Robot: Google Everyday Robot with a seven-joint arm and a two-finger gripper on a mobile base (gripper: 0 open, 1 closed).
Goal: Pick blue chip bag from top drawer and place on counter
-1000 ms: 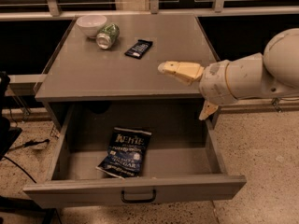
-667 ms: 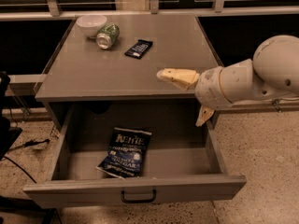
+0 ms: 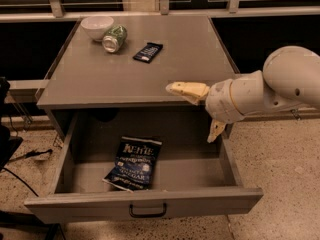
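Pincer (image 3: 191,113): fingers apart, empty, at the front edge of the worktop (image 3: 125,79), over the open top drawer (image 3: 200,201).
Blue chip bag (image 3: 134,163): flat on the drawer floor, below-left of pincer, well apart.
Bowl (image 3: 97,26), can (image 3: 114,38): worktop, far behind-left.

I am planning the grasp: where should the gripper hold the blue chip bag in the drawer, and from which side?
Probably from straight above, pinching across its middle: the blue chip bag lies flat on the floor of the open top drawer, so its edges offer little. The gripper, open, hangs above the drawer's right part.
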